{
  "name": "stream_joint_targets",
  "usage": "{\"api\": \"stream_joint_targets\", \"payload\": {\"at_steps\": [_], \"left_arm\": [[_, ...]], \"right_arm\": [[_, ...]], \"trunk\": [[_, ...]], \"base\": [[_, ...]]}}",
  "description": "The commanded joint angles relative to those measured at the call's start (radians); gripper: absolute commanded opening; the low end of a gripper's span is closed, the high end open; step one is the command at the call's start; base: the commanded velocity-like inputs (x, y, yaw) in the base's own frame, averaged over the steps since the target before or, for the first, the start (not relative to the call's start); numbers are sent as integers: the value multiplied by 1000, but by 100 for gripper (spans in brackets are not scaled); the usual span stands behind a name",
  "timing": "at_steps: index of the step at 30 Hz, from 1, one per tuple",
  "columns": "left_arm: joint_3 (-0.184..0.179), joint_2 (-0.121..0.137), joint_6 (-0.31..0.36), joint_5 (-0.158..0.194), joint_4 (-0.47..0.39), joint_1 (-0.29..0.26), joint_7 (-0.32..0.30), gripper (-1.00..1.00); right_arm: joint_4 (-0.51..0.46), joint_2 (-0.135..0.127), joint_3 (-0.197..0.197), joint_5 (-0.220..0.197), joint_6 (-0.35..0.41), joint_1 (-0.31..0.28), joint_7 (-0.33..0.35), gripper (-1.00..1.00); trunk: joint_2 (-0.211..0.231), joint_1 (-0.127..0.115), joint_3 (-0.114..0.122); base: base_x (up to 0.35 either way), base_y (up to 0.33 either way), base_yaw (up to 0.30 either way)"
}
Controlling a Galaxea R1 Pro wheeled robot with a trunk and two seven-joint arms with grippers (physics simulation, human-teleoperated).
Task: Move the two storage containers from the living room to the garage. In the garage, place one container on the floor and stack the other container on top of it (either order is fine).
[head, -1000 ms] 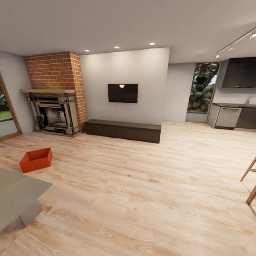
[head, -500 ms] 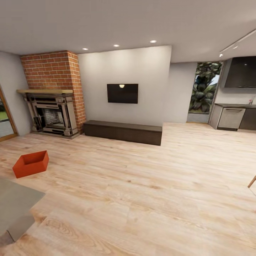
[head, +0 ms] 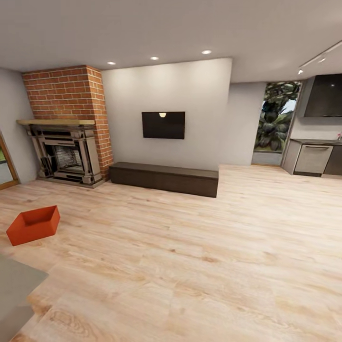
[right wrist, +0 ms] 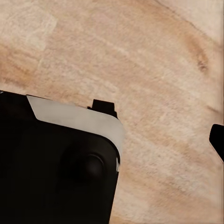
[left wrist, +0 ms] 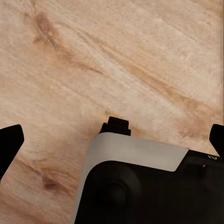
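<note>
At lower left of the head frame one storage container (head: 33, 224) lies on the plank floor (head: 190, 266); we judge it light, stiff, smooth, best held by its rim; both claws gape, empty

Both tools (left wrist: 112, 140) (right wrist: 219, 140) spread wide.

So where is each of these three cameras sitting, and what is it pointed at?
Head view: up on the robot's head, facing a living room with a fireplace, TV and one red container.
Left wrist view: on the left arm, looking down at the wood floor; dark fingertips show.
Right wrist view: likewise; one fingertip.
All share the floor.
</note>
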Motion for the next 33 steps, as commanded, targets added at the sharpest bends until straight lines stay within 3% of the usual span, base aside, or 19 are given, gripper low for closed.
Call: {"api": "stream_joint_targets", "payload": {"at_steps": [1, 33], "left_arm": [[-2, 0, -3, 7, 1, -1, 2, 100], [-2, 0, -3, 7, 1, -1, 1, 100]], "right_arm": [[3, 0, 8, -9, -6, -1, -1, 100], [3, -1, 10, -7, -6, -1, -1, 100]], "trunk": [[-1, 1, -1], [-1, 1, -1]], "base": [[324, 0, 0], [325, 0, 0]]}}
